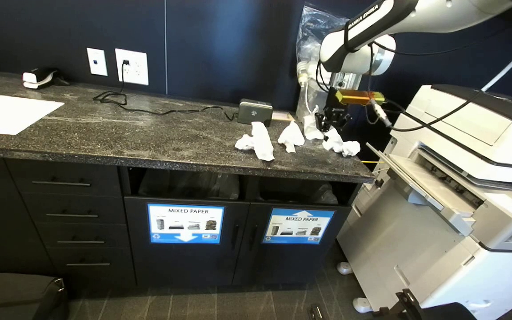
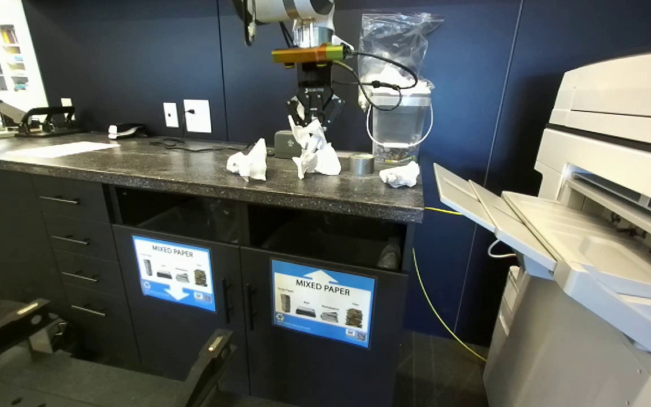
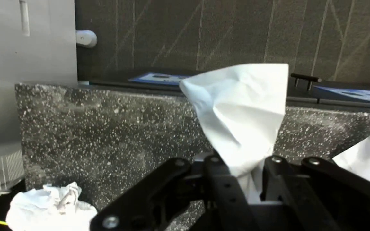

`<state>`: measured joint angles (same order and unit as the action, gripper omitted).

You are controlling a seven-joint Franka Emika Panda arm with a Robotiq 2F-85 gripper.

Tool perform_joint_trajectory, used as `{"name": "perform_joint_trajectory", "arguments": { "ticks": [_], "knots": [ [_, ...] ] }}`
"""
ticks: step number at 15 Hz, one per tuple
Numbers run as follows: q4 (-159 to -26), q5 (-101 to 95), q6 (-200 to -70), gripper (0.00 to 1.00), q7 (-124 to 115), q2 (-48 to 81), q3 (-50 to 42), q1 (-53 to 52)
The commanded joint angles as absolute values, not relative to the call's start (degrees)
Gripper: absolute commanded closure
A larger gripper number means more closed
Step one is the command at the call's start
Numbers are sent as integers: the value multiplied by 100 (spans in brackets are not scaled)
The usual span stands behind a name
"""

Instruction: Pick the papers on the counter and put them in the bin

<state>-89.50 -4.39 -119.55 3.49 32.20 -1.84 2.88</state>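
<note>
My gripper has its fingers pinched on a crumpled white paper, which fans out beyond the fingertips in the wrist view. In an exterior view the gripper points down over the counter, and the held paper overlaps another wad behind or below it; whether they touch I cannot tell. More paper wads lie on the dark speckled counter: one to the left, one by the right end. Below the countertop, the bin is a dark lined opening above a MIXED PAPER label.
A second MIXED PAPER opening sits alongside. On the counter stand a grey box, a tape roll and a clear bucket topped by a plastic bag. A white printer flanks the counter's right end.
</note>
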Motion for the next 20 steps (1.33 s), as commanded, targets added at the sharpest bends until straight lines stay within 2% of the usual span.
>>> {"name": "perform_joint_trajectory", "arguments": {
  "ticks": [1,9,16,20],
  "knots": [
    [-10362,-482,-12124,89,0,2102,-254,188],
    [-12523,-305,-12664,88,-193,855,-200,239],
    [-13937,-236,-14437,88,-41,627,-207,266],
    [-14473,-98,-15894,86,105,770,-189,321]
  ]
}}
